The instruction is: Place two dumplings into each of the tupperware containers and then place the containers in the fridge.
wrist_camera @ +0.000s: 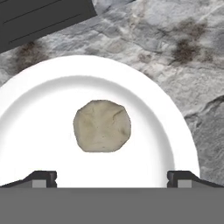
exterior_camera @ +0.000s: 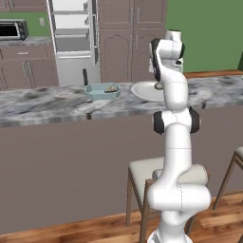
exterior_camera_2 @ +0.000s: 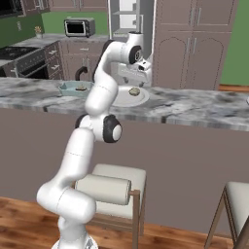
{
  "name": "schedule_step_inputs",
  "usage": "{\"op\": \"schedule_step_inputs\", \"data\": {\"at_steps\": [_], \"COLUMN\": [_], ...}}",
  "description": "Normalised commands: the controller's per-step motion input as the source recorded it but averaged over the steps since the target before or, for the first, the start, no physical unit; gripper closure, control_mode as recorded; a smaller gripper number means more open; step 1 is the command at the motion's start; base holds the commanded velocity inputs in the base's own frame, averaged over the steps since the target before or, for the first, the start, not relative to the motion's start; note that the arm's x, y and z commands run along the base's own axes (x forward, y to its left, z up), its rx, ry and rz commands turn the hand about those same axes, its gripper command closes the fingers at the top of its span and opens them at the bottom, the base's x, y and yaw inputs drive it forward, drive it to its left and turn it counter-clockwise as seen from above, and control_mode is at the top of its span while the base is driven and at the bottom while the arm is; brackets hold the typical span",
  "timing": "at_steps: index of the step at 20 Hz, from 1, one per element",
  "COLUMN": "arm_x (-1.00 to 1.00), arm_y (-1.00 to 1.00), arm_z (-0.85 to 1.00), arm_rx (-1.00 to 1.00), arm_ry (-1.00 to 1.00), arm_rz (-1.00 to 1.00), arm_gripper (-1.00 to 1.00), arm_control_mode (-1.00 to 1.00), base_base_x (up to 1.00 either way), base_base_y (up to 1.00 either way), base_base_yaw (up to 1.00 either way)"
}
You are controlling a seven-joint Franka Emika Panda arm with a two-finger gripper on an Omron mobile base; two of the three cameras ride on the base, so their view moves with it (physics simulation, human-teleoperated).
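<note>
A tan dumpling (wrist_camera: 102, 126) lies alone in the middle of the round white plate (wrist_camera: 39, 100) on the marble counter. My gripper (wrist_camera: 111, 179) hangs straight above it, open, with the two dark fingertips (wrist_camera: 43, 178) well apart and nothing between them. From the right base view the gripper (exterior_camera_2: 136, 78) is a short way above the plate (exterior_camera_2: 121, 101) and the dumpling (exterior_camera_2: 134, 91). One teal tupperware container (exterior_camera: 97, 92) stands left of the plate (exterior_camera: 142, 92) with dumplings (exterior_camera: 112, 88) inside it. Behind the counter the fridge (exterior_camera: 71, 28) stands with its door open.
A dark curved fixture (exterior_camera: 85, 76) rises just behind the container. A dark flat slab (wrist_camera: 43, 17) lies past the plate's far rim. The black microwave (exterior_camera: 12, 29) sits on the back counter at left. Stools (exterior_camera: 142, 173) stand below the counter's front.
</note>
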Motion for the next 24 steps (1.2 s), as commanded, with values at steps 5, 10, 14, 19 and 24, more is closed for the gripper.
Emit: {"op": "schedule_step_inputs", "data": {"at_steps": [5,10,14,19,24], "arm_x": [0.0,0.0,0.0,0.0,0.0], "arm_y": [0.0,0.0,0.0,0.0,0.0], "arm_z": [-0.19,-0.31,-0.45,-0.28,-0.15], "arm_rx": [0.0,0.0,-0.05,-0.06,-0.07], "arm_ry": [-0.21,-0.12,-0.06,-0.02,0.0], "arm_rz": [0.0,0.0,0.0,0.0,0.0], "arm_gripper": [-1.0,-1.0,-1.0,-1.0,-1.0], "arm_control_mode": [-1.0,-1.0,-1.0,-1.0,-1.0], "base_base_x": [0.0,0.0,0.0,0.0,0.0], "base_base_y": [0.0,0.0,0.0,0.0,0.0], "base_base_yaw": [0.0,0.0,0.0,0.0,0.0]}}
